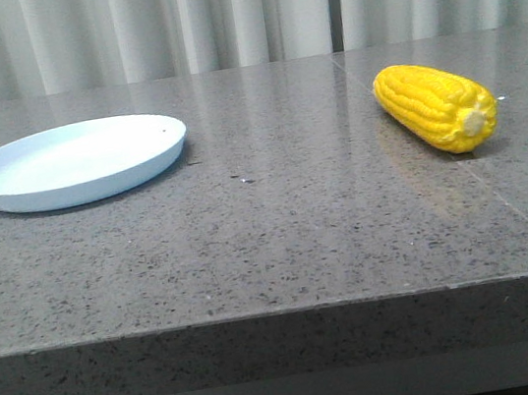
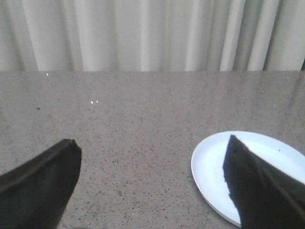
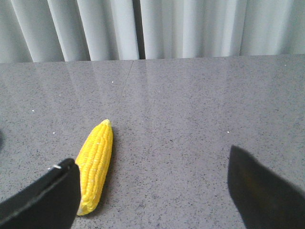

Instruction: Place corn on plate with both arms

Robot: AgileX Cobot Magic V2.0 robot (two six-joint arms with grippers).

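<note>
A glossy yellow corn [image 1: 436, 105] lies near the surface's [image 1: 277, 215] right edge, plate [image 1: 73, 162] near the left. Both jaws spread, empty. Likely light, rigid, slippery; grip mid-cob.

A grey speckled stone table [image 1: 281, 245] with a glossy top stands before pale pleated curtains [image 1: 217, 16].

The bench [image 1: 278, 225] is seen as grey speckled stone, polished and faintly reflective. The corn [image 1: 436, 106] looks like glossy yellow plastic with ridged kernel rows. The plate [image 1: 74, 163] appears smooth and slightly shiny. Matt pleated cloth is seen in the curtain [image 1: 217, 16].
</note>
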